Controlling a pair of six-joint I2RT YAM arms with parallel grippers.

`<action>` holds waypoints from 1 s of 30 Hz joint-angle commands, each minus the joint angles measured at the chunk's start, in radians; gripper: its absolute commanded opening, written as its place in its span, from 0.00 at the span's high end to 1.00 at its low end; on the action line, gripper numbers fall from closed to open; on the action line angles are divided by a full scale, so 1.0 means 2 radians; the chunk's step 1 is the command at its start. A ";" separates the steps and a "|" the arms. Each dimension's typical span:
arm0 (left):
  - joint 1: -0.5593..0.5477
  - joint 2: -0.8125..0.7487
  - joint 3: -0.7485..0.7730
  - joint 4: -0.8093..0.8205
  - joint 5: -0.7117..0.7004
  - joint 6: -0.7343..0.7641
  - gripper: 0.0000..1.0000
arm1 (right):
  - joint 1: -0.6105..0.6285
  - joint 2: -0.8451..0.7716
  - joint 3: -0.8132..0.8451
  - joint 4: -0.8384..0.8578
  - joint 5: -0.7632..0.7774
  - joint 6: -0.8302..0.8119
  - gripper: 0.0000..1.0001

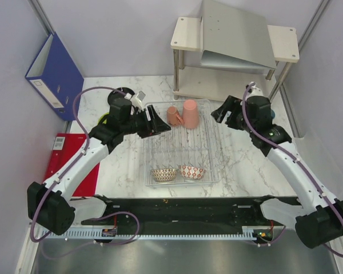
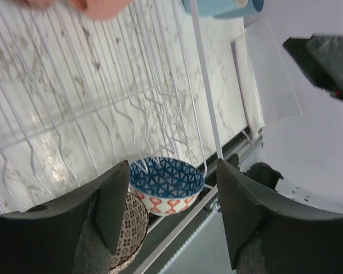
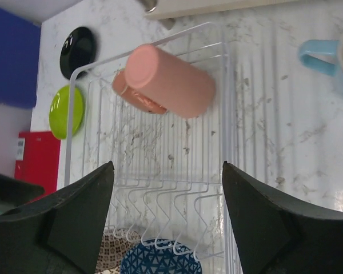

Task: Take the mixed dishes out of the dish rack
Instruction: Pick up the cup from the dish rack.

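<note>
Rack [image 1: 180, 142]: clear tray with wire prongs, centre of table [image 1: 126, 165]. At its far edge, pink cup [image 1: 190, 113] just beside mug [image 1: 174, 116]. At its near edge, brown bowl [image 1: 164, 174] beside red bowl [image 1: 192, 172]. Left gripper [image 1: 156, 123] and right gripper [image 1: 220, 112]: both released, jaws apart, empty.

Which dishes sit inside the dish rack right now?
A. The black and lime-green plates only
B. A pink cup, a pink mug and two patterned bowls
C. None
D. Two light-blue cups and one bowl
B: the pink cup and pink mug sit at the far end of the dish rack, the brown-white bowl and red-white bowl at its near end; the black plate and lime-green plate lie outside it.
</note>
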 commanded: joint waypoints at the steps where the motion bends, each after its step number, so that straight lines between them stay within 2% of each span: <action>1: -0.008 0.015 0.051 -0.025 -0.081 0.047 0.30 | 0.071 0.012 -0.013 0.071 0.067 -0.096 0.16; 5: -0.017 0.026 0.061 -0.054 -0.120 0.034 0.30 | 0.152 0.080 0.003 0.087 0.182 -0.148 0.13; 7: -0.018 0.015 0.048 -0.054 -0.142 0.024 0.31 | 0.167 0.098 0.003 0.121 0.200 -0.176 0.11; 9: -0.018 0.002 0.009 -0.019 -0.136 0.025 0.31 | 0.177 0.122 0.009 0.143 0.219 -0.181 0.07; 11: -0.018 -0.014 -0.008 -0.020 -0.137 0.033 0.31 | 0.177 0.150 0.031 0.140 0.220 -0.182 0.02; 14: -0.017 -0.019 0.002 -0.053 -0.133 0.047 0.27 | 0.179 0.180 0.046 0.152 0.236 -0.180 0.02; 15: -0.017 -0.020 0.004 -0.060 -0.121 0.050 0.17 | 0.179 0.187 0.049 0.158 0.243 -0.180 0.02; 17: -0.017 -0.024 0.002 -0.065 -0.098 0.051 0.06 | 0.180 0.206 0.050 0.183 0.250 -0.184 0.02; 19: -0.017 -0.029 -0.004 -0.062 -0.076 0.044 0.01 | 0.180 0.232 0.065 0.192 0.251 -0.190 0.02; 24: -0.018 -0.055 -0.017 -0.055 -0.073 0.045 0.01 | 0.180 0.282 0.119 0.191 0.243 -0.193 0.02; 30: -0.018 -0.078 -0.033 -0.056 -0.087 0.053 0.01 | 0.180 0.314 0.143 0.189 0.232 -0.186 0.02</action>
